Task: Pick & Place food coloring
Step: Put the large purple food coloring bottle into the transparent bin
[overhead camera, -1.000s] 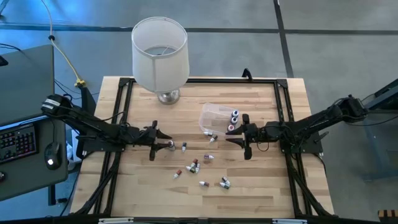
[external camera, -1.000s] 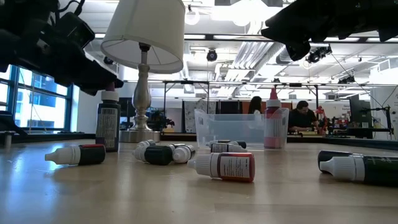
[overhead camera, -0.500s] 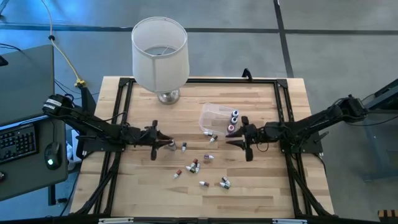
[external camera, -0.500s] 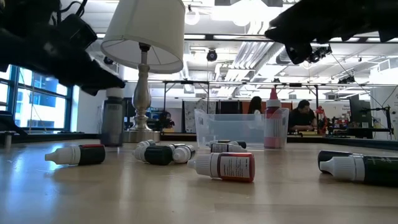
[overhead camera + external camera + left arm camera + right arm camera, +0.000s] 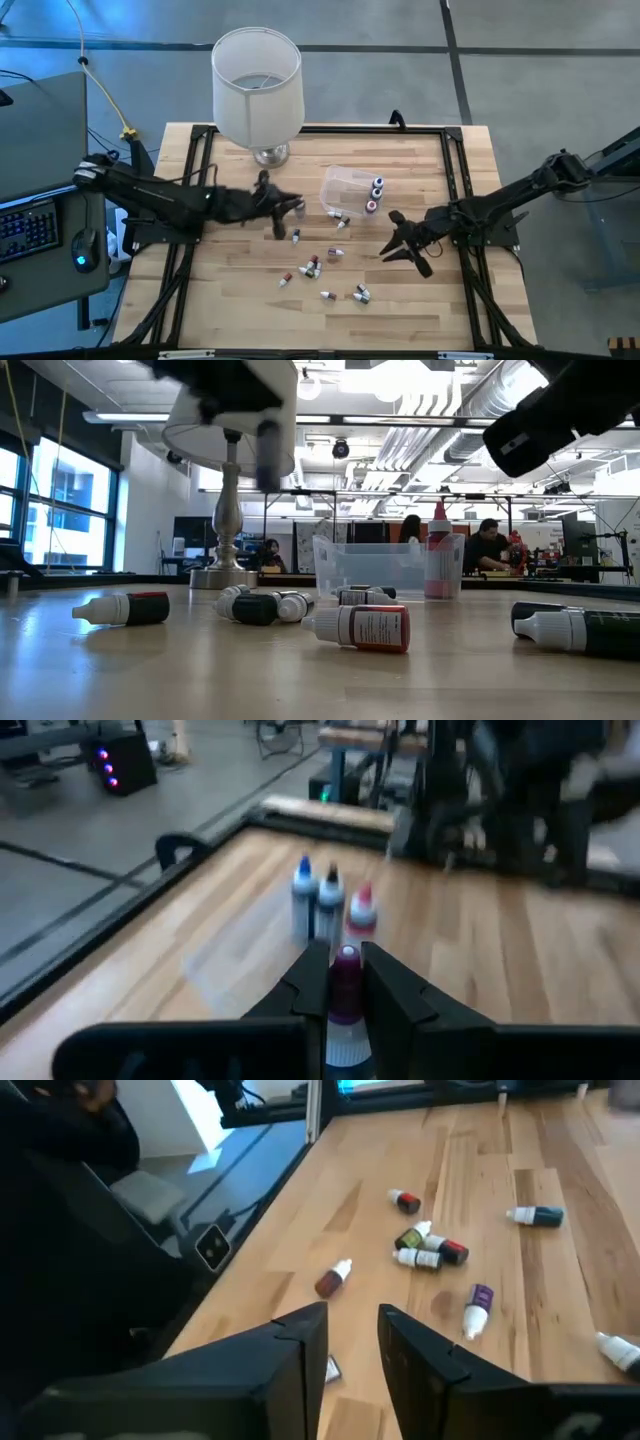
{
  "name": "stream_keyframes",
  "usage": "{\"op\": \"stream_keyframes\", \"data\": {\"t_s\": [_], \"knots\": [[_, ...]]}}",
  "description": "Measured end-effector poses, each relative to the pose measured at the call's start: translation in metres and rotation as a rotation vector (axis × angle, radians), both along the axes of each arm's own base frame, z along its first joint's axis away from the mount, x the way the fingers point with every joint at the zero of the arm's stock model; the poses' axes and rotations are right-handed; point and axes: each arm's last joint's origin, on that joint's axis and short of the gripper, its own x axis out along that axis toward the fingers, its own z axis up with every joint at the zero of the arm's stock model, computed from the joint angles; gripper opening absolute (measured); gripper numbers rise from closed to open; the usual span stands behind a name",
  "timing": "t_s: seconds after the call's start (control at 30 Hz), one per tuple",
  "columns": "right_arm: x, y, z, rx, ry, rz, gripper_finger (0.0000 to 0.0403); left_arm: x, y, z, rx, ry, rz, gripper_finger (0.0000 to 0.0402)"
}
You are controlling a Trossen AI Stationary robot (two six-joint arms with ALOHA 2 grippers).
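Note:
My left gripper (image 5: 285,206) hangs above the table left of the clear tub (image 5: 345,185), shut on a dark food coloring bottle (image 5: 346,982) with a purple top. Three bottles (image 5: 375,194) stand upright at the tub's right end. Several small white-capped bottles (image 5: 312,265) lie on their sides on the wood in the middle. My right gripper (image 5: 405,250) hovers open right of them with nothing between its fingers (image 5: 300,1342). My left gripper pinches the bottle between its two fingers (image 5: 388,988), one on each side of the bottle's upper part (image 5: 346,970). The fingers come level from the table's left. The bottle (image 5: 268,455) hangs upright, lifted clear of the table.
A lamp with a white shade (image 5: 257,85) stands at the far edge left of the tub, its base (image 5: 270,155) on the wood. A black frame (image 5: 455,160) runs around the table. Bare wood lies along the near edge.
My left gripper has shut on a bottle that stood upright on the table, lifted it clear and carried it toward the table's right and far side, nearer the tub. My right gripper has drawn back from the tub toward the near edge.

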Motion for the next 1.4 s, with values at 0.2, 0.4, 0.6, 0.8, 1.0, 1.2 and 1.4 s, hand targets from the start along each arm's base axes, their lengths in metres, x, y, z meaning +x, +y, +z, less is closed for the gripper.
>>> {"op": "stream_keyframes", "data": {"t_s": [0.2, 0.4, 0.6, 0.8, 1.0, 1.2, 1.4], "knots": [[-0.013, -0.001, 0.013, 0.114, -0.005, 0.055, 0.0074, 0.053, 0.033, 0.001, -0.052, -0.030, -0.078, 0.0031], [-0.028, 0.006, 0.019, 0.115, -0.016, 0.167, 0.0074, 0.111, 0.063, -0.032, -0.049, -0.058, -0.102, 0.0031], [-0.031, 0.012, 0.017, 0.060, -0.017, 0.185, 0.0074, 0.155, 0.088, -0.043, -0.025, -0.053, -0.060, 0.0031], [-0.031, 0.011, 0.017, 0.047, -0.026, 0.173, 0.0074, 0.183, 0.107, -0.055, -0.041, -0.003, -0.033, 0.0031], [-0.030, 0.011, 0.016, 0.033, -0.020, 0.144, 0.0074, 0.203, 0.112, -0.072, -0.051, 0.021, -0.027, 0.0031], [-0.030, 0.011, 0.016, 0.021, -0.025, 0.148, 0.0074, 0.209, 0.113, -0.072, -0.068, 0.005, -0.016, 0.0031], [-0.030, 0.010, 0.016, 0.002, -0.035, 0.147, 0.0074, 0.207, 0.115, -0.074, -0.045, 0.046, 0.061, 0.0043]]}}
